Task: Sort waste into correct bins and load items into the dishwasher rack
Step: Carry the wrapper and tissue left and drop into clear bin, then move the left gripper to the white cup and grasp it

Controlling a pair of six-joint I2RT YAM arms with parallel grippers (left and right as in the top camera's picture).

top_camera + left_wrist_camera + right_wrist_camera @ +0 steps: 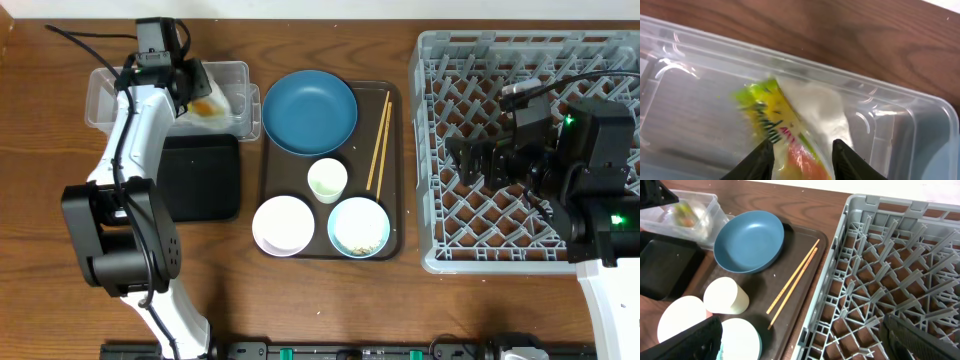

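Note:
My left gripper (193,85) (802,152) hangs open over the clear tub (105,95) (890,115). The crumpled tissue with its yellow-orange-green wrapper (207,108) (790,120) lies blurred between the fingers, inside the tub. My right gripper (480,160) (800,335) is wide open and empty above the left part of the grey dishwasher rack (430,200) (840,255). The dark blue plate (310,112) (750,241), small white cup (327,180), white bowl (283,224), pale blue bowl (358,227) with rice grains (362,242), and chopsticks (379,142) (792,282) sit on the brown tray (395,245).
The shallow black tray-bin (200,180) (665,265) lies just in front of the clear tub, left of the brown tray. The rack fills the right side of the table. Bare wood runs along the front edge.

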